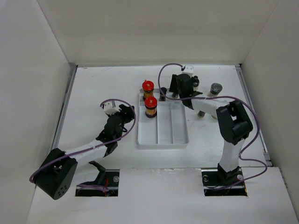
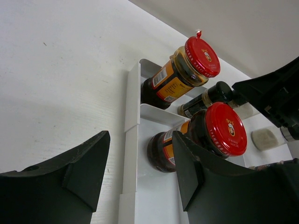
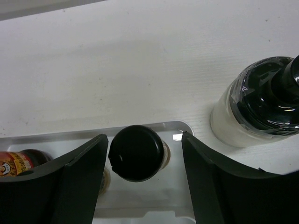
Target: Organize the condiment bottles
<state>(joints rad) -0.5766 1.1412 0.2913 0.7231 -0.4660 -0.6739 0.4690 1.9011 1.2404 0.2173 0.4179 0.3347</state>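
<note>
Top view: the right gripper (image 3: 144, 140) hides most of the black-lidded bottle (image 3: 135, 153) in the tray's (image 1: 163, 136) upper corner. Its jaws are spread on either side of that bottle. The left gripper (image 2: 140, 140), released and empty, tilts low toward the upper red-capped bottle (image 1: 148, 86) and the lower red-capped bottle (image 1: 150, 103), both with dark contents, in the tray's left column.

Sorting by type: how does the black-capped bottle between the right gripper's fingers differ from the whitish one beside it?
The black-capped bottle stands in the tray, inside the open right gripper; the whitish bottle is on the table, outside it. The black cap is bare; the whitish bottle's top is film-wrapped. Both upright.
</note>
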